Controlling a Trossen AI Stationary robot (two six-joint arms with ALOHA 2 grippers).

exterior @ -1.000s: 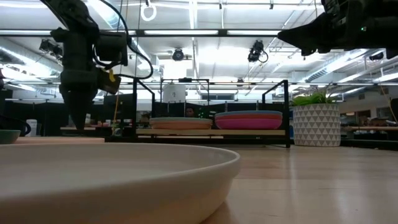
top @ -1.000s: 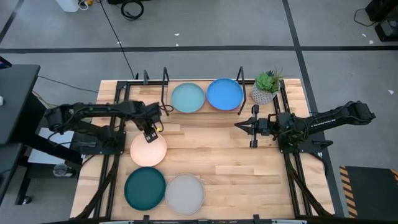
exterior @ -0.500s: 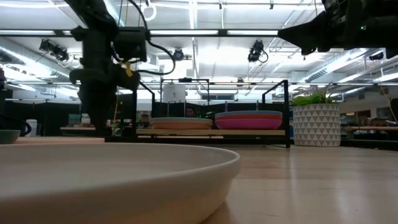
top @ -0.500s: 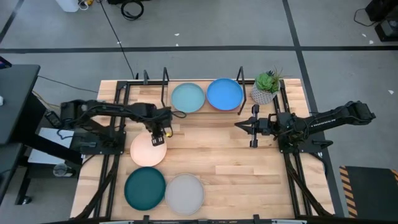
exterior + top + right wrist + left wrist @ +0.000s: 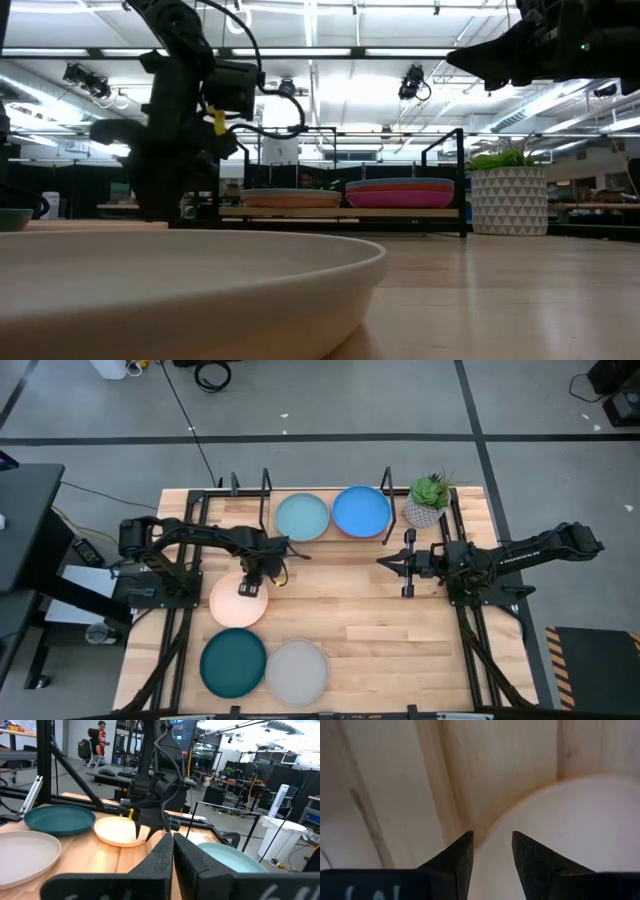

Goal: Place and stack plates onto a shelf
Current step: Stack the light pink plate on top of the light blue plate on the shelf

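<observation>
A pale cream plate (image 5: pixel 236 603) lies flat on the table, left of centre. My left gripper (image 5: pixel 250 588) points down over its far right rim (image 5: pixel 520 810). It is open, with one finger outside the rim and one over the plate. Dark teal (image 5: pixel 233 663) and light grey (image 5: pixel 297 671) plates lie by the near edge. On the shelf (image 5: pixel 325 490) at the far edge sit two stacks, topped by a pale aqua plate (image 5: pixel 302 517) and a bright blue plate (image 5: pixel 361 511). My right gripper (image 5: pixel 385 563) is shut and hovers right of centre. My left gripper stands from above with its open fingers (image 5: pixel 465 847) astride the cream plate's far right rim (image 5: pixel 492 827). Whether either finger touches the plate, I cannot tell. The plate lies flat on the table.
A green plant in a white pot (image 5: pixel 428 500) stands right of the shelf. The shelf's upright black loops (image 5: pixel 445 170) rise at its ends. Bare wood (image 5: pixel 350 620) lies between the two arms.
My left gripper has moved toward the table's right edge, from the cream plate's far side to its far right rim, and has rolled about its downward axis. Its fingers stay equally apart. The plates and the right arm have kept still.
</observation>
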